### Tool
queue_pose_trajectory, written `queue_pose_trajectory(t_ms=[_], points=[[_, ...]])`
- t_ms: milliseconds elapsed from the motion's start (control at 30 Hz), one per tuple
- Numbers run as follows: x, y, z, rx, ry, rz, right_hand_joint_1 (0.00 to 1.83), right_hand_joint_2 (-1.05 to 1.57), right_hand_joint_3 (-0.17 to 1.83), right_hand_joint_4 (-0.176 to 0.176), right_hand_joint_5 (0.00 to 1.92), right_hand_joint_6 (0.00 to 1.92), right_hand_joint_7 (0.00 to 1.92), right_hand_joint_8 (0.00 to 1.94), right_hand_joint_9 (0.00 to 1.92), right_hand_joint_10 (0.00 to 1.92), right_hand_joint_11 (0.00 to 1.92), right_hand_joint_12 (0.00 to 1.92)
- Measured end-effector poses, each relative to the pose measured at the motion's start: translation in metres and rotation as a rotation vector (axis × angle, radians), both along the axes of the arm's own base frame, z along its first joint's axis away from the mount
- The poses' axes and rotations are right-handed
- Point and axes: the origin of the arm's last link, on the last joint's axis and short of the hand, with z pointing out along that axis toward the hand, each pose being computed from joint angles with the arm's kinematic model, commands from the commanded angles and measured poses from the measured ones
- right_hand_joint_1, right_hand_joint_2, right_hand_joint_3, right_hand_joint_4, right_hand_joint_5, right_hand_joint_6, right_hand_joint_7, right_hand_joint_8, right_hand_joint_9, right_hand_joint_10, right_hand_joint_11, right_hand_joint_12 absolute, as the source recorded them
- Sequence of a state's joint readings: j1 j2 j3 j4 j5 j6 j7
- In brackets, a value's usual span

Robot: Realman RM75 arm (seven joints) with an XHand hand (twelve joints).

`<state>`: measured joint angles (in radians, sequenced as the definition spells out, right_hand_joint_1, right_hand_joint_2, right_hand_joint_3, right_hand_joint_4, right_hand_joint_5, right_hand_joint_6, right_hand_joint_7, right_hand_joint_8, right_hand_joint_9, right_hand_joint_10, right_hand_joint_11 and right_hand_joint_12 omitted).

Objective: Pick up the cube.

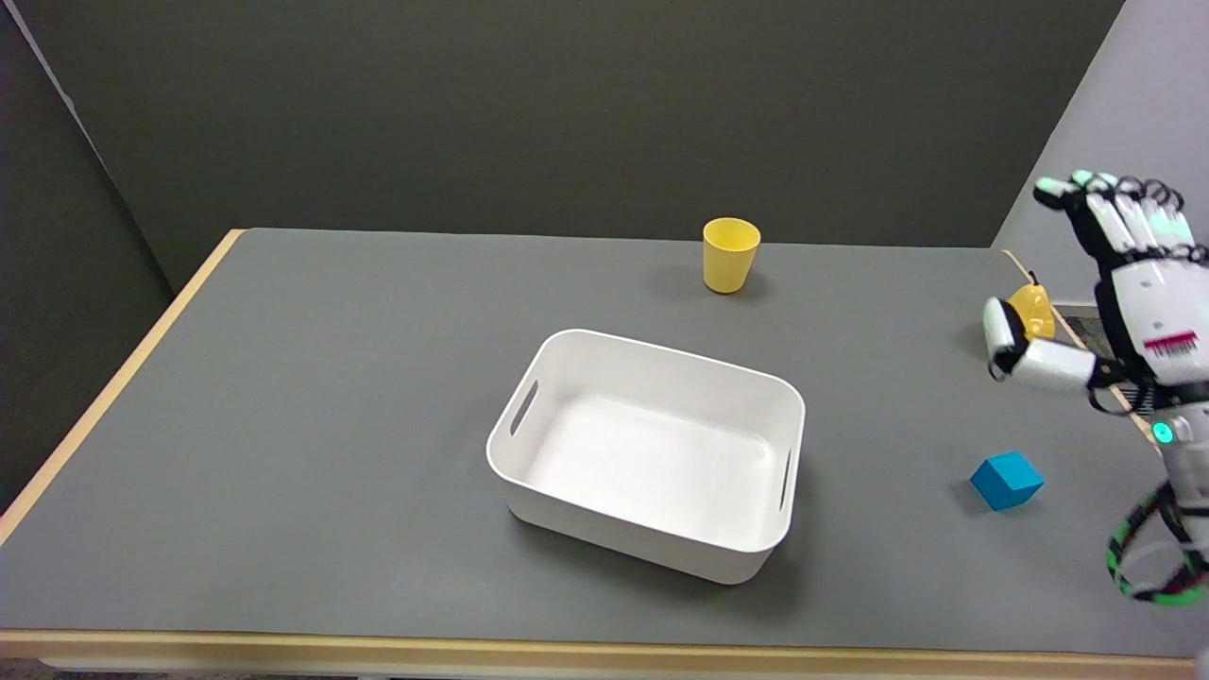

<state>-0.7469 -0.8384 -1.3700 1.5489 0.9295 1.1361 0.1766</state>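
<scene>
Grey table (331, 425); right hand (1124, 293) raised, fingers spread, empty, above blue cube (1007, 479)

A grey surface (283, 425) with a pale wooden edge fills most of the frame. On it: a white bin (652, 453) at centre, a yellow cup (730, 254) upright toward the upper middle, a blue cube (1007, 479) at lower right — and a small yellow object (1034, 312) at the right edge.
</scene>
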Motion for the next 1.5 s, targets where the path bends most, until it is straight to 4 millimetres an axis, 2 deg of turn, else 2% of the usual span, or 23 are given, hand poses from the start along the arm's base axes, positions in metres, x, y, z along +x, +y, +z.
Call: queue_pose_trajectory(t_ms=[200, 567, 667, 867, 1167, 1500], points=[[-0.014, 0.025, -0.001, -0.022, 0.002, -0.051, 0.45, 0.63, 0.87, 0.054, 0.19, 0.38, 0.17, 0.23, 0.02, 0.51, 0.00, 0.78], [-0.061, 0.068, -0.015, -0.047, -0.041, -0.172, 0.45, 0.63, 0.87, 0.053, 0.19, 0.38, 0.18, 0.24, 0.02, 0.51, 0.00, 0.78], [-0.072, 0.078, -0.017, -0.068, -0.044, -0.206, 0.46, 0.58, 0.97, 0.049, 0.17, 0.46, 0.25, 0.38, 0.02, 0.58, 0.00, 0.80], [-0.087, 0.095, -0.017, -0.110, -0.044, -0.258, 0.45, 0.57, 0.97, 0.050, 0.18, 0.46, 0.24, 0.38, 0.03, 0.58, 0.00, 0.80], [-0.099, 0.108, -0.017, -0.144, -0.041, -0.297, 0.44, 0.57, 0.97, 0.051, 0.18, 0.46, 0.24, 0.38, 0.03, 0.58, 0.00, 0.80], [-0.111, 0.106, -0.011, -0.174, -0.042, -0.333, 0.46, 0.60, 0.87, 0.051, 0.20, 0.38, 0.28, 0.29, 0.06, 0.55, 0.00, 0.81]])
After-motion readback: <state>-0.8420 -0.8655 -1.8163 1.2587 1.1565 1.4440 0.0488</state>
